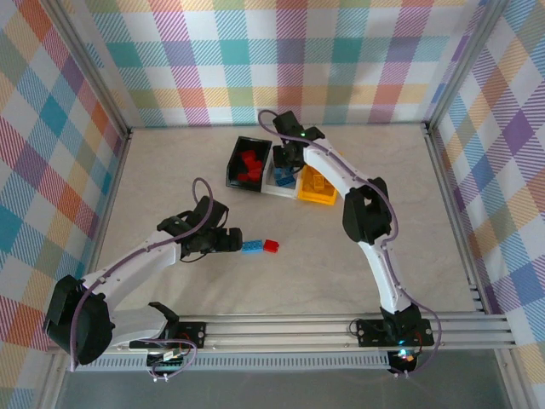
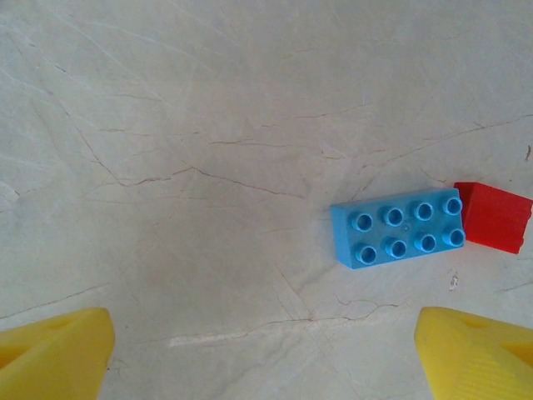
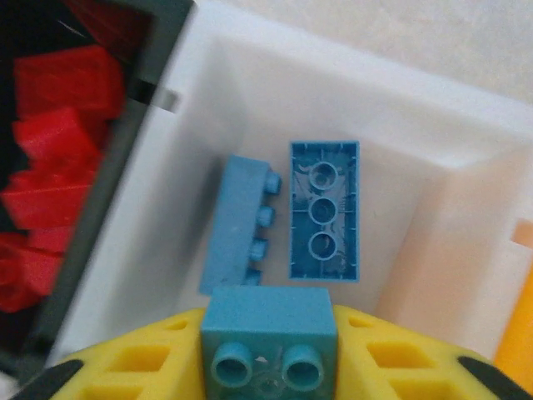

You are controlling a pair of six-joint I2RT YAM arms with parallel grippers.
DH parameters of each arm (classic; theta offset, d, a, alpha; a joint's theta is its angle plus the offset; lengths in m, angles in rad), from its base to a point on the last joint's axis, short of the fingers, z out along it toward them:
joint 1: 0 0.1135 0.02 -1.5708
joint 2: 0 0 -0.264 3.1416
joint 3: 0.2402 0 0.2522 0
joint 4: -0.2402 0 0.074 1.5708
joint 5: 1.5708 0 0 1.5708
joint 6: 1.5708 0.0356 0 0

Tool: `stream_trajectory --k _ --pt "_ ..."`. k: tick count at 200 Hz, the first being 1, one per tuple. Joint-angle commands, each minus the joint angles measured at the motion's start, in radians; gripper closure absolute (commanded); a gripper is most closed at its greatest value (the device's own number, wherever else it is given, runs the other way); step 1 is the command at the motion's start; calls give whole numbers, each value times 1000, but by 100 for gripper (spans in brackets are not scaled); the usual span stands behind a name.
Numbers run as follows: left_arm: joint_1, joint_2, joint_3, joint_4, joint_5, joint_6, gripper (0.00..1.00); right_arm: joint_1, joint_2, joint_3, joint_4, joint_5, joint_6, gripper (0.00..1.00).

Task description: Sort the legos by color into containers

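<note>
Pale, crack-veined tabletop (image 1: 153,196) (image 2: 208,125) is stretching out between plaid walls (image 1: 298,51). Near its middle a light blue eight-stud plastic brick (image 1: 252,247) (image 2: 398,227) is lying studs up, with a small red plastic brick (image 1: 271,245) (image 2: 497,217) right against its end. The left gripper (image 1: 232,240) (image 2: 266,350) is hovering just beside the blue one, its jaws spread wide and gripping nothing.

Toward the far side three joined bins are sitting in a row. The black plastic bin (image 1: 232,170) (image 3: 125,167) is holding red bricks (image 1: 249,164) (image 3: 50,167). The white plastic bin (image 1: 277,191) (image 3: 350,75) is holding two blue bricks (image 3: 325,208). The yellow-orange plastic bin (image 1: 315,198) (image 3: 516,333) is holding yellow bricks (image 1: 317,181). The right gripper (image 1: 285,164) (image 3: 268,367) is hanging over the white bin, its yellow fingers (image 3: 125,358) clamping a small blue two-stud brick (image 3: 268,321) above the two already inside.
</note>
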Motion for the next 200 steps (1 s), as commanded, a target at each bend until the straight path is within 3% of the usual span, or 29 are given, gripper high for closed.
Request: stream_trajectory --k 1,29,72,108,132,155,200 --pt "15 -11 -4 -35 12 14 7 3 11 60 -24 0 -49 50" --pt "16 3 -3 -21 17 13 7 6 -50 11 2 -31 -70 41" --pt "19 20 0 1 29 6 7 58 -373 -388 185 -138 -206 33" --pt "28 -17 -13 1 25 2 7 79 -618 -830 245 -423 -391 34" --pt "44 -38 -43 26 52 -21 6 104 -715 -1038 331 -530 -433 34" --pt "58 -55 -69 56 91 -52 6 146 -718 -1094 367 -557 -453 26" --pt "76 -111 -95 37 110 -65 6 208 -602 -1034 325 -497 -506 23"
